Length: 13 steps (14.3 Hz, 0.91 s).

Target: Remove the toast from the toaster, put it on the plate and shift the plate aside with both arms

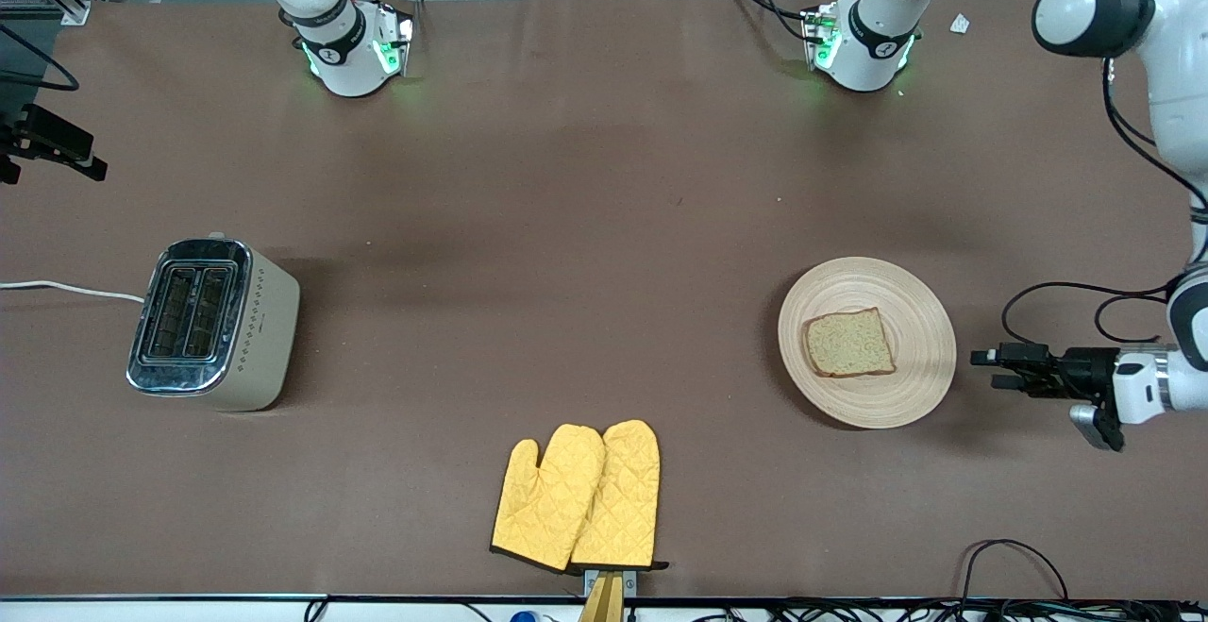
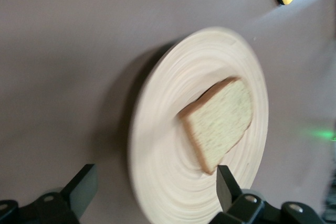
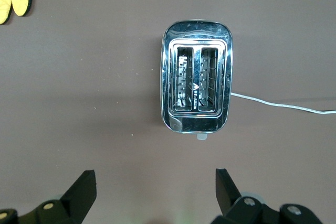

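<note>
The toast (image 1: 848, 343) is seen lying flat on the round wooden plate (image 1: 920, 301), toward the left arm's end of the tabletop (image 1: 585, 226), and both toaster (image 1: 215, 324) slots are seen empty. The left tool (image 1: 991, 369) is held low just beside the plate's rim, fingers spread and nothing pinched; the right tool (image 3: 156, 195) is poised over the toaster, likewise spread. Should the plate be nudged or tilted at one edge, the slice could be slid off. Yellow oven mitts (image 1: 578, 495) are left untouched nearer the camera.

Left gripper (image 1: 987, 369) at right edge of front view, tilted, fingers (image 2: 227, 184) spread wide, empty. Right gripper (image 3: 155, 190) at left edge of front view, waited overhead, fingers likewise apart, empty.
</note>
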Each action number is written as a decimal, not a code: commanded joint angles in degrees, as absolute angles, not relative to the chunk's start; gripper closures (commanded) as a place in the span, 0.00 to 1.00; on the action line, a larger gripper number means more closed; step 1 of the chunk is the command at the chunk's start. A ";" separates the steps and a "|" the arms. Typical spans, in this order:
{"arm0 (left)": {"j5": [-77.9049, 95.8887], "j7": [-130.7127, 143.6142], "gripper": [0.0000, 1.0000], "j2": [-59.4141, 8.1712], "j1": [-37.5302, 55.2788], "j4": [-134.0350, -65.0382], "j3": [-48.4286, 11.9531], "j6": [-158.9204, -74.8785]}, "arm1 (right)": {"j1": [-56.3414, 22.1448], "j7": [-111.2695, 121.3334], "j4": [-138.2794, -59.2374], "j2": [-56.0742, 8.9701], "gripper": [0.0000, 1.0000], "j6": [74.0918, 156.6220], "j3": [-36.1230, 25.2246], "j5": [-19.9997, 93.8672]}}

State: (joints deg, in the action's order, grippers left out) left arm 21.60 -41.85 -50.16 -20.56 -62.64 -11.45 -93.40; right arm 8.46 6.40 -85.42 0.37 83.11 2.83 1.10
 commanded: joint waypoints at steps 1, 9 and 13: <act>13.57 -33.36 0.00 -39.06 -13.03 -64.60 -10.02 -94.13 | 9.14 5.89 -87.01 1.41 0.00 83.50 3.52 0.26; 0.53 0.58 0.00 -16.72 -1.49 -67.06 -10.81 -84.06 | 8.53 5.89 -86.75 1.41 0.00 83.76 3.87 0.26; 0.97 1.76 0.00 -8.73 -4.39 -75.63 -11.16 -86.19 | 8.70 5.89 -86.75 1.32 0.00 83.58 3.87 0.26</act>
State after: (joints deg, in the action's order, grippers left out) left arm 1.38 1.35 -14.15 -2.54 -66.89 -11.24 -82.35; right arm 8.33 6.40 -85.52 0.34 83.14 3.40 1.09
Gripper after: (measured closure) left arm 0.000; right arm 0.000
